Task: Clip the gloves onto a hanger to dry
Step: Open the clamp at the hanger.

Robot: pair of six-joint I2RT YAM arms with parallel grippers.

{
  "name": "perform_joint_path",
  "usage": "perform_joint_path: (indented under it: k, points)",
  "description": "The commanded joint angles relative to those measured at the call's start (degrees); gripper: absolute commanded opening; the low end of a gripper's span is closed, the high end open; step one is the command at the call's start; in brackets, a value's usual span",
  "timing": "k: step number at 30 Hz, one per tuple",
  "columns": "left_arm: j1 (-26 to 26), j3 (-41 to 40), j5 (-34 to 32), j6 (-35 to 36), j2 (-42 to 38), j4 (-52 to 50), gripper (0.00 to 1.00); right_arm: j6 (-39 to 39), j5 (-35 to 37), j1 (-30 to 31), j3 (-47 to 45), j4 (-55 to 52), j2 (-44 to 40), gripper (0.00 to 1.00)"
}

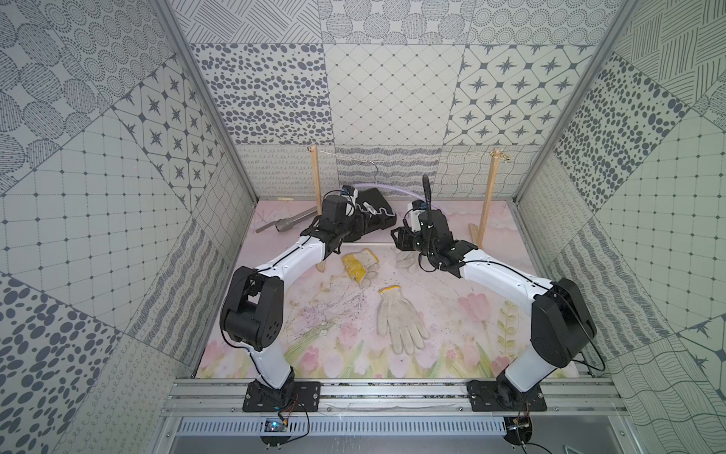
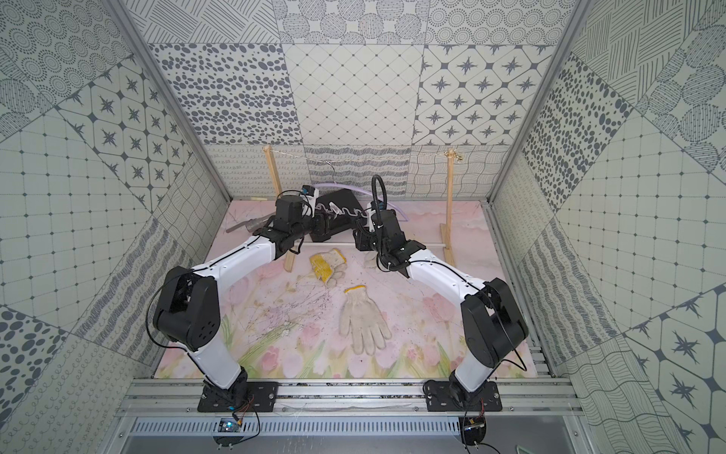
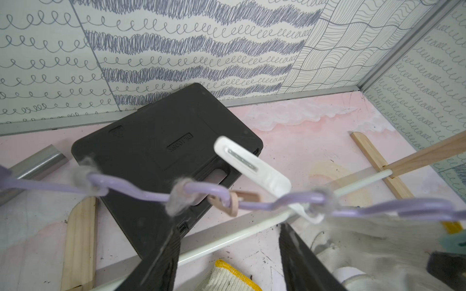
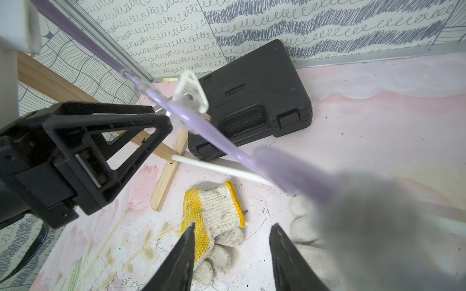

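Patterned walls box a floral worktop where the hanger hangs at 12 o'clock, a soiled glove lying beneath it, left hand and right hand both parted and empty beside it. Next, I judge: fetch the dotted glove at centre or the plain glove toward 6 o'clock, with open room there but less near the posts and black case.

Far half crowded: frame posts left and right, case and hanger between them. Near table lies open around one flat glove.
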Motion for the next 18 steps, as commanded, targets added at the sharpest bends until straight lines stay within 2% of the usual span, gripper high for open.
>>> perform_joint_path:
  k: [1, 10, 14, 18]
  points:
    - [0.3, -0.4, 7.3, 3.6, 0.7, 6.1, 0.66, -0.7, -2.7, -0.8, 0.0, 2.7, -1.1, 0.5]
    - [-0.7, -0.4, 10.1, 6.6, 2.6, 8.3, 0.69, -0.4, -4.6, -2.5, -0.1, 2.4, -1.7, 0.5]
    - [-0.9, -1.4, 11.2, 5.8, 2.8, 10.0, 0.66, 0.0, -5.2, -3.1, -0.1, 2.6, -1.4, 0.5]
    - [-1.1, -1.1, 13.3, 5.2, 3.1, 10.3, 0.59, 0.2, -5.8, -3.2, 0.1, 2.8, -1.2, 0.5]
